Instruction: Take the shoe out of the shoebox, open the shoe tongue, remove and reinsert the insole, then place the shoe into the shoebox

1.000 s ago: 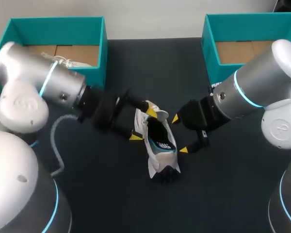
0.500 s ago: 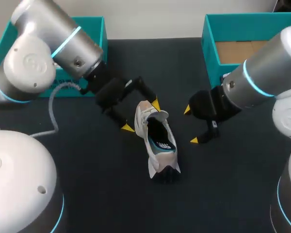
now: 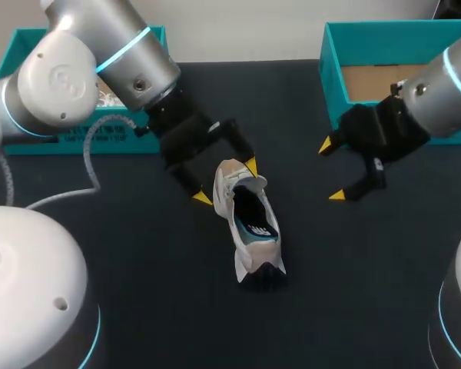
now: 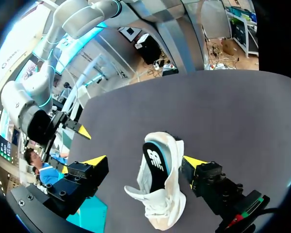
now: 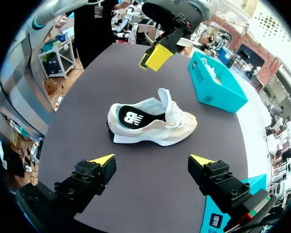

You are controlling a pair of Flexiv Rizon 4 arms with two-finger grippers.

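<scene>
Presently: white fabric sneaker (image 3: 250, 231) with a black heel stands on its sole on the dark matte tabletop (image 3: 161, 307), mid-table, outside both boxes. Toe points to the far edge, heel toward the robot base. Black insole (image 3: 255, 219) with a teal-and-white mark sits inside and shows through the opening.

Left gripper (image 3: 226, 182): fingers spread wide, straddling the toe end, one yellow tip on each side. In the left wrist view the sneaker lies between the fingers. One finger is just beside the shoe's flank, the other plainly apart from it. Nothing gripped.

Right gripper (image 3: 332, 171): likewise spread wide and holding nothing. It hangs over bare table, well apart from the sneaker, near the front corner of the right teal cardboard shoebox (image 3: 332, 77). From the right wrist view the sneaker lies side-on, ahead of the fingers.

Left teal cardboard shoebox (image 3: 38, 144): far left of the table, partly hidden behind the left arm. Something white lies inside; cannot tell what. The right box shows a brown cardboard floor.
</scene>
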